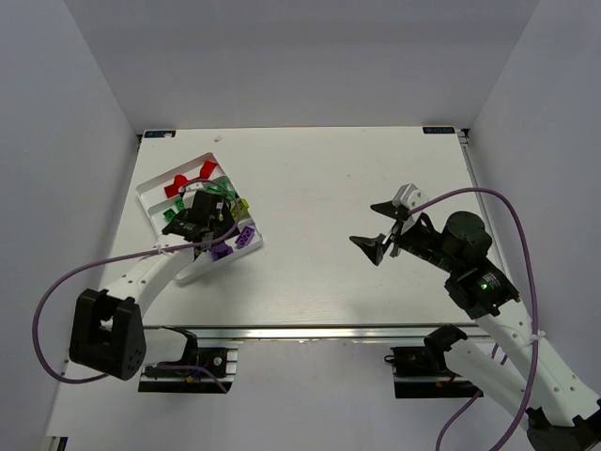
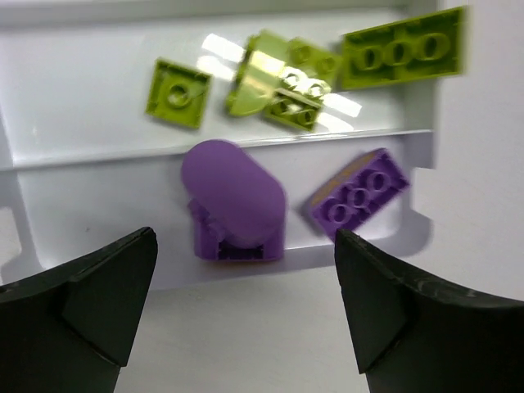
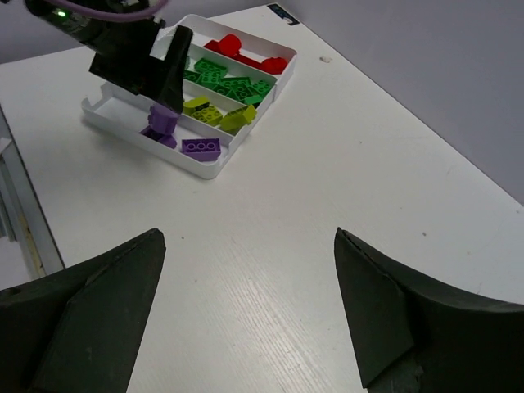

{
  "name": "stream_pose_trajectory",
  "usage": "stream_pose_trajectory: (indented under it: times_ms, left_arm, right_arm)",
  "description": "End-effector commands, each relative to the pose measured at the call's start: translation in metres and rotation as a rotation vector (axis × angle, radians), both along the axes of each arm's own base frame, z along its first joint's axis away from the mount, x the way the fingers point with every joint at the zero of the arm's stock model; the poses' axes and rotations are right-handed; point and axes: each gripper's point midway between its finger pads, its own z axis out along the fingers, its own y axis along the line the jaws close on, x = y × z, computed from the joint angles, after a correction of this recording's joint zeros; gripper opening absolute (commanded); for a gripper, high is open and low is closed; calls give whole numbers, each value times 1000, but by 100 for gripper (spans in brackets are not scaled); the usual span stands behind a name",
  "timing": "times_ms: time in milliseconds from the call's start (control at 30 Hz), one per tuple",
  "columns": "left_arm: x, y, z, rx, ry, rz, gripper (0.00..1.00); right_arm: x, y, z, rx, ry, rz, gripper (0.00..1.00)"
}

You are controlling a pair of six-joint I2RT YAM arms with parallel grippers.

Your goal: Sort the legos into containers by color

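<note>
The white tray (image 1: 143,195) sits at the table's left, with legos sorted in its long compartments: red (image 3: 233,45), green (image 3: 225,82), yellow-green (image 3: 217,115) and purple (image 3: 201,147). My left gripper (image 2: 246,311) hovers open and empty just over the tray's near edge. Right in front of it lie a rounded purple brick (image 2: 233,201) and a flat purple brick (image 2: 359,196), with several yellow-green bricks (image 2: 278,82) in the compartment beyond. My right gripper (image 3: 246,307) is open and empty above bare table at the right, far from the tray.
The left arm (image 1: 141,277) reaches from its base up to the tray. A purple cable (image 1: 521,235) loops over the right arm. Grey walls enclose the table on three sides.
</note>
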Motion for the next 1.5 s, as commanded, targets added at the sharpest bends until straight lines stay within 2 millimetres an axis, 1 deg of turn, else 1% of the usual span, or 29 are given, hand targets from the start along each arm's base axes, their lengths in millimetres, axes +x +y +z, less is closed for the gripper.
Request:
stream_pose_trajectory:
  times_ms: [0,33,67,100,133,167,200,233,267,300,333,367,400,433,467,500,567,600,667,700,767,800,867,933,967,1200,1333,1467]
  left_arm:
    - [27,-23,70,-59,-222,-164,98]
    - [29,-35,81,-96,-267,-237,98]
    - [22,-64,84,-200,-288,-388,98]
    - [30,-84,109,-260,-409,-489,98]
    - [26,-98,124,-314,-474,-556,98]
    - [25,-109,134,-362,-519,-611,98]
    - [24,-127,154,-423,-605,-709,98]
    - [26,-134,155,-445,-615,-736,98]
    - [28,-137,159,-453,-629,-756,98]
    - [31,-144,171,-458,-671,-800,98]
    - [34,-147,173,-453,-677,-824,98]
    - [40,-150,166,-446,-656,-836,98]
    - [43,-151,169,-425,-668,-861,98]
    - [43,-155,167,-426,-660,-890,98]
    - [44,-155,165,-421,-650,-898,98]
    - [43,-155,161,-408,-628,-908,98]
    - [38,-154,170,-389,-645,-935,98]
    - [36,-152,174,-348,-667,-960,98]
    - [27,-143,181,-287,-705,-963,98]
    - [27,-137,180,-253,-715,-950,98]
    - [20,-133,185,-234,-725,-951,98]
    - [14,-131,198,-230,-775,-950,98]
    - [9,-130,204,-229,-816,-947,98]
    - [5,-129,211,-228,-839,-954,98]
    - [5,-128,213,-222,-839,-948,98]
    - [3,-126,218,-225,-853,-946,98]
    - [3,-127,219,-233,-855,-948,98]
    - [4,-126,217,-237,-852,-944,98]
  right_arm:
    - [19,-5,7,48,-6,-107,89]
    - [26,-8,7,48,13,-144,89]
    - [35,-8,-1,47,64,-183,89]
    - [44,-11,-5,30,84,-226,89]
    - [49,-10,-10,9,109,-241,89]
    - [57,-8,-20,-21,155,-259,89]
    - [63,-10,-25,-30,185,-295,89]
    - [66,-10,-30,-46,211,-308,89]
    - [71,-8,-40,-79,252,-315,89]
    - [71,-6,-43,-93,260,-306,89]
    - [71,-5,-47,-105,262,-298,89]
    - [71,-5,-48,-111,257,-291,89]
    - [69,-3,-50,-121,236,-263,90]
    - [67,-2,-50,-119,221,-250,89]
    - [65,-3,-46,-109,197,-243,89]
    - [65,-3,-46,-104,184,-242,89]
    - [66,-8,-39,-93,151,-266,89]
    - [67,-10,-39,-92,143,-279,89]
    - [73,-18,-34,-71,122,-335,89]
    - [75,-21,-29,-46,114,-361,89]
    - [79,-25,-25,-23,97,-397,90]
    - [85,-32,-24,-13,87,-452,89]
    - [89,-38,-23,8,87,-498,89]
    - [91,-39,-27,3,94,-511,90]
    - [94,-40,-21,24,74,-524,89]
    - [96,-44,-24,3,53,-528,89]
    - [90,-41,-22,10,34,-483,89]
    - [90,-41,-22,8,31,-479,89]
